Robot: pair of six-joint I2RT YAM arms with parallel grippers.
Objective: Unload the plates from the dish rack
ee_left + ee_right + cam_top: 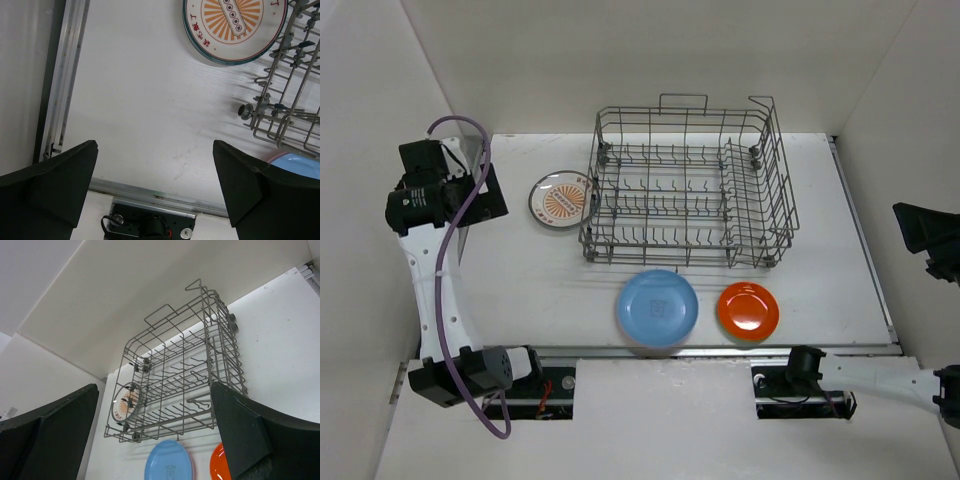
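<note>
The grey wire dish rack (690, 190) stands at the back middle of the table; I see no plate in it. The white plate with the orange sunburst (561, 199) lies flat just left of it. The blue plate (658, 307) and the small orange plate (748, 310) lie in front of it. A thin pink edge shows under the blue plate (300, 165) in the left wrist view. My left gripper (155, 150) is open and empty, above the table left of the sunburst plate (235, 27). My right gripper (154, 390) is open and empty, raised at the far right, facing the rack (185, 380).
White walls close in the table at the back and both sides. A metal rail (720, 350) runs along the front edge, with the arm bases just in front of it. A purple cable (450, 250) loops along the left arm.
</note>
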